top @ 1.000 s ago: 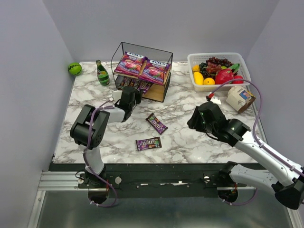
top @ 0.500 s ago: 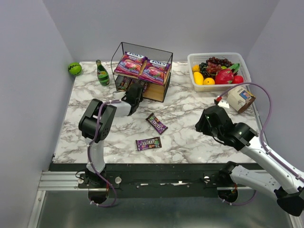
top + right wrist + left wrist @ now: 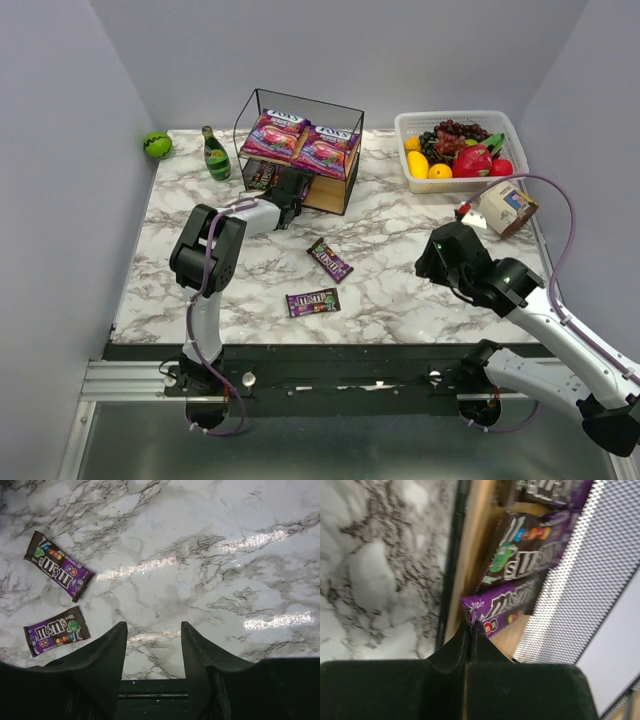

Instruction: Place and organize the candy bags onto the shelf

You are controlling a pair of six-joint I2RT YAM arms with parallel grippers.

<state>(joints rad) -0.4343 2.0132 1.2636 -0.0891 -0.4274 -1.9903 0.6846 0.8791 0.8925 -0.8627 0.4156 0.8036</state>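
Left gripper point(image 3: 470, 630) is pinched tight on the end of an M&M's packet point(image 3: 505, 607) lying on the shelf point(image 3: 476, 535) at its lower board, and a crooked shove could crumple it or knock the neighbouring packet point(image 3: 527, 555) askew.

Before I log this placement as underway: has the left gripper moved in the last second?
Yes. The left gripper has moved down at the front of the shelf, to its lower board, shut on an M&M's packet.
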